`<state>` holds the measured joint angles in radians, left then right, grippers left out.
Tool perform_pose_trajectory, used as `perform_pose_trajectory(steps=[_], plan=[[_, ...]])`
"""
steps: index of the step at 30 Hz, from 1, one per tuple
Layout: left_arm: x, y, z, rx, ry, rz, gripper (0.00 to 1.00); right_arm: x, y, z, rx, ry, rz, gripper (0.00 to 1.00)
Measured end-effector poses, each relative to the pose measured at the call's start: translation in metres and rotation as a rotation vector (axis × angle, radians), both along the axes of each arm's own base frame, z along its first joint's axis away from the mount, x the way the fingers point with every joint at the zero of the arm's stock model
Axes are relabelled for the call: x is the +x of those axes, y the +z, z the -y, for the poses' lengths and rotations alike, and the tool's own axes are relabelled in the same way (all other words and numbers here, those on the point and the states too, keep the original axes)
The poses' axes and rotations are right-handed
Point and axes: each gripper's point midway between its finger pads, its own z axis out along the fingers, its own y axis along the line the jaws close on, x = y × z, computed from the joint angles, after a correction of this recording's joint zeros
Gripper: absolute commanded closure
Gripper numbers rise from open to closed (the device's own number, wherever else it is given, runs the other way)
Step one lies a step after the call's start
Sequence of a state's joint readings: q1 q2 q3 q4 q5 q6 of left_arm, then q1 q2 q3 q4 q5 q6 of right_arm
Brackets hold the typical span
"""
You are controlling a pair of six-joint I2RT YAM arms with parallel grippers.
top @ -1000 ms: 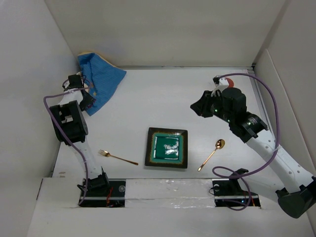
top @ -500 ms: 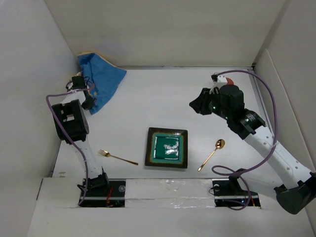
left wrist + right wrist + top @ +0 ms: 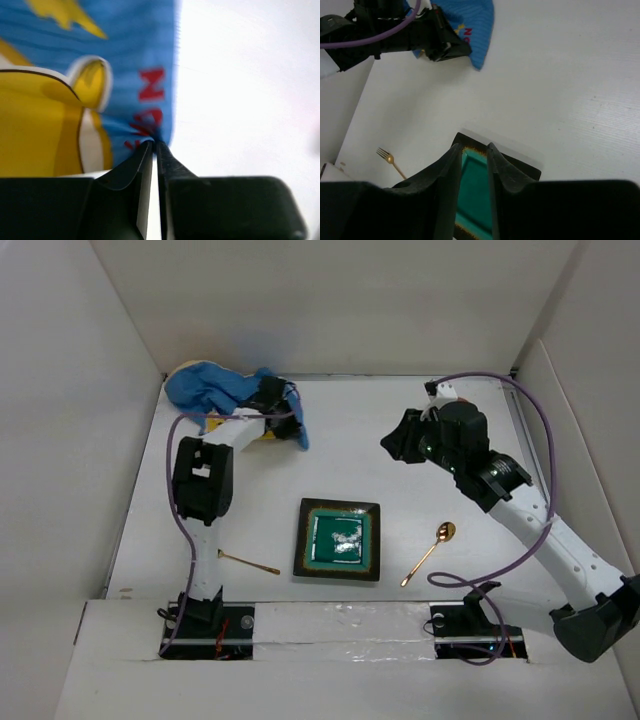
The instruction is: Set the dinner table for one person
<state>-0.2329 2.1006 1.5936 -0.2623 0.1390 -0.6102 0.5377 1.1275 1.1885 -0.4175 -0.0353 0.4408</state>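
The blue striped cloth mat (image 3: 215, 388) with a yellow cartoon print lies bunched at the back left of the white dinner table (image 3: 400, 405). My left gripper (image 3: 283, 412) is shut on the mat's edge (image 3: 150, 115), with the jaws pinched together on the fabric. It also shows in the right wrist view (image 3: 462, 50) beside the mat (image 3: 472, 25). My right gripper (image 3: 395, 445) hovers above the table, its fingers narrowly apart and empty. A green square plate (image 3: 338, 539) with a dark rim shows below it (image 3: 522, 167).
A gold fork (image 3: 252, 563) lies left of the plate, its head hidden by the left arm; it also shows in the right wrist view (image 3: 390, 160). A gold spoon (image 3: 430, 550) lies right of the plate. White walls enclose the table on three sides.
My left gripper has swung from the far left to the right along the back, dragging the mat's edge with it and bunching the mat. My right gripper has shifted slightly back and left.
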Motion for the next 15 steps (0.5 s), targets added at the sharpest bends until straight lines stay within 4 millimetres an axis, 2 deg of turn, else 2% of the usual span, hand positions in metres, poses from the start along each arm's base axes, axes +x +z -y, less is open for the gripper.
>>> perform_pose_trajectory(steps=[1,2,4,5,6,7,9,11,15], plan=[[0.001,0.007,0.029,-0.026,-0.048,0.018,0.85,0.002,-0.003,-0.001,-0.006,-0.003,-0.008,0.61],[-0.001,0.013,0.057,-0.053,-0.098,0.034,0.73,0.005,-0.006,-0.002,-0.011,-0.006,-0.016,0.59],[-0.012,0.026,0.102,-0.102,-0.181,0.05,0.63,0.011,-0.012,-0.003,-0.024,-0.016,-0.031,0.51],[-0.018,0.031,0.119,-0.122,-0.214,0.054,0.57,0.013,-0.015,-0.003,-0.03,-0.024,-0.037,0.49],[-0.02,0.033,0.123,-0.138,-0.221,0.049,0.55,0.016,-0.019,-0.003,-0.038,-0.032,-0.045,0.47],[-0.025,0.042,0.138,-0.149,-0.254,0.069,0.55,0.019,-0.023,-0.002,-0.045,-0.042,-0.054,0.47],[-0.025,0.05,0.135,-0.145,-0.248,0.083,0.55,0.026,-0.032,-0.001,-0.057,-0.065,-0.071,0.77],[-0.024,0.062,0.119,-0.116,-0.213,0.113,0.56,0.035,-0.042,-0.002,-0.056,-0.087,-0.098,0.99],[-0.041,0.095,0.056,-0.055,-0.077,0.198,0.56,0.058,-0.074,-0.006,-0.057,-0.125,-0.17,1.0]])
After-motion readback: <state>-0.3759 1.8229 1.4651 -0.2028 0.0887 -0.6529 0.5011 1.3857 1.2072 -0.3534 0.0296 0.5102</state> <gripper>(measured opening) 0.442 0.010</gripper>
